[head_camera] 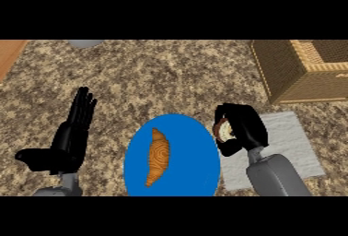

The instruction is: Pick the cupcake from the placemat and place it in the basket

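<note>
Speckled brown stone tabletop, seen from steeply above. Right hand: black, over the far left part of a pale grey placemat, fingers and thumb curled round the cupcake; of the cupcake only a small brown and pale sliver shows at the hand's left side, the rest hidden by the fingers. Whether the cupcake touches the placemat or is lifted off it cannot be told. Left hand: black, at the view's left, fingers straight and held together pointing away from the robot, thumb out to the left, holding nothing, resting. Blue plate: between the two hands, just beside the placemat's left edge, carrying one golden-brown croissant laid lengthwise on its left half. Woven basket: tan wicker, square-sided, at the far right, just beyond the placemat's far edge, its open top partly cut off by the view's edge. Grey round object: at the far edge, left of centre, mostly out of view, not identifiable. Orange-brown wooden strip: at the far left corner.
</note>
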Controlling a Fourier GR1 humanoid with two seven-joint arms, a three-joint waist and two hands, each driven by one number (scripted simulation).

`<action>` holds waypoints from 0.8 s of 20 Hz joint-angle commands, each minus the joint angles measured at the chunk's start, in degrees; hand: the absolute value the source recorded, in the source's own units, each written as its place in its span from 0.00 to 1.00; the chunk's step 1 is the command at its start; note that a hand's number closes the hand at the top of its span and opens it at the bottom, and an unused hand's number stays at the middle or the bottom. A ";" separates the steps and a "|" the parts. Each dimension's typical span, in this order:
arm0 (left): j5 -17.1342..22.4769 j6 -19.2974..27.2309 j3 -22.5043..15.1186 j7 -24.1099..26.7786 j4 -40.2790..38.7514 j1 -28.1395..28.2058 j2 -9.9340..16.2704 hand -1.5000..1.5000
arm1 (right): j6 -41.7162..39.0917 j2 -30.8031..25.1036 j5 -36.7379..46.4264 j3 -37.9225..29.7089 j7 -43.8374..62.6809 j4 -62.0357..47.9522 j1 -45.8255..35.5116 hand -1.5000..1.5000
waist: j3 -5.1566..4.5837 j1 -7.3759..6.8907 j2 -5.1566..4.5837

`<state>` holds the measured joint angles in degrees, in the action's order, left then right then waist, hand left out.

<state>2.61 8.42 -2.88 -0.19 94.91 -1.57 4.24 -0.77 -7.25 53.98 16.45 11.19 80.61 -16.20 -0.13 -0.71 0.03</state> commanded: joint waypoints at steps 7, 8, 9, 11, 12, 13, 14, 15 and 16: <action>-0.64 0.89 -0.31 -0.90 2.29 3.32 -0.48 0.50 | -10.89 -1.11 -17.05 -8.04 3.07 31.01 1.89 1.00 | 0.12 1.68 0.51; 0.54 -0.45 1.20 1.46 1.22 2.90 0.27 0.50 | -11.14 -0.08 -16.93 -7.06 5.08 33.85 3.67 1.00 | 0.10 1.38 0.29; -0.01 0.01 1.13 -0.68 0.08 0.37 0.47 0.50 | -13.94 -0.90 -18.67 -7.78 7.93 38.83 4.97 1.00 | 0.10 1.87 0.34; -1.01 0.60 0.78 -1.58 1.58 0.29 0.54 0.50 | -17.81 -2.37 -22.82 -12.96 11.74 40.54 2.38 1.00 | 0.12 1.23 0.17; 0.54 -0.46 1.37 -1.89 1.93 -0.05 0.46 0.50 | -15.72 0.45 -18.79 -9.20 15.55 42.77 3.56 1.00 | 0.11 1.00 0.12; 0.99 -1.68 1.92 0.34 0.89 1.82 1.07 0.50 | -18.80 -1.40 -23.29 -15.44 16.95 38.63 -2.57 1.00 | 0.10 0.72 0.04; 1.20 -1.53 2.04 -2.17 2.55 0.78 1.37 0.50 | -18.21 0.35 -21.61 -13.22 21.02 42.29 -1.31 1.00 | 0.11 0.80 0.10; -1.07 0.40 -0.06 1.29 1.52 3.10 -1.11 0.50 | -18.42 -1.76 -20.73 -14.81 21.12 44.88 1.01 1.00 | 0.10 0.99 0.13; -1.91 1.22 -0.90 -2.33 3.23 1.60 -1.16 0.50 | -18.63 -3.45 -21.73 -17.32 18.08 41.93 2.03 1.00 | 0.13 0.87 0.06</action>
<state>2.27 8.34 -2.23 -0.97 96.71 -0.06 4.28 -16.93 -8.49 34.00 3.69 26.44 119.95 -14.93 -0.04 0.31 0.19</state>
